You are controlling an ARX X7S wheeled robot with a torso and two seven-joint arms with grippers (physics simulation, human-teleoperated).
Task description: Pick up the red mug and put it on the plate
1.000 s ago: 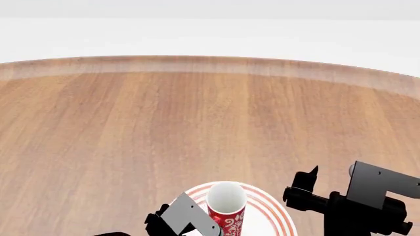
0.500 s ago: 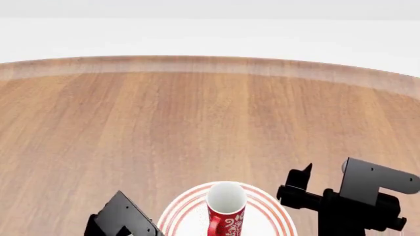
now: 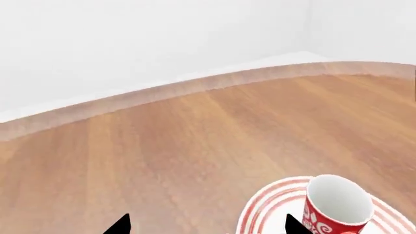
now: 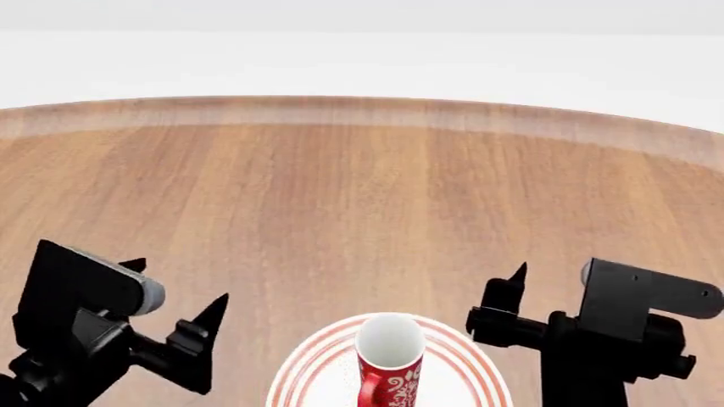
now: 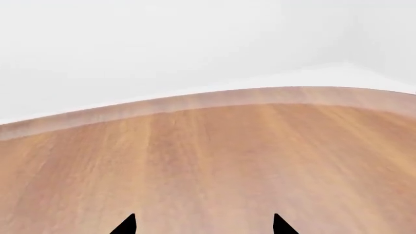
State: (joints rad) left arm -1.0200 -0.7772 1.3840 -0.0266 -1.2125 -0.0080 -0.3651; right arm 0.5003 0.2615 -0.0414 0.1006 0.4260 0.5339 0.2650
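On the plate, at the near edge of the head view and roughly midway between the two arms, stands the red mug — upright, its white inside open to the camera, its red handle turned toward the near side. White swirls show on its red wall. The left wrist view catches the same mug sitting inside the plate's red rings, its mouth tilted toward the lens by the angle of view.

The plate rests on a wooden table whose rounded far edge curves across the scene against a pale background.

To the left of the plate, apart from it, hangs the left gripper; its two dark pointed fingertips are spread, with nothing between them. In its own wrist view the tips sit wide apart, one over bare wood, the other in front of the plate.

To the right of the plate, the right gripper hovers just off the rim, not touching mug or plate. Only one fingertip shows clearly from the head, but the right wrist view shows both tips well separated — spread, and empty over the table.
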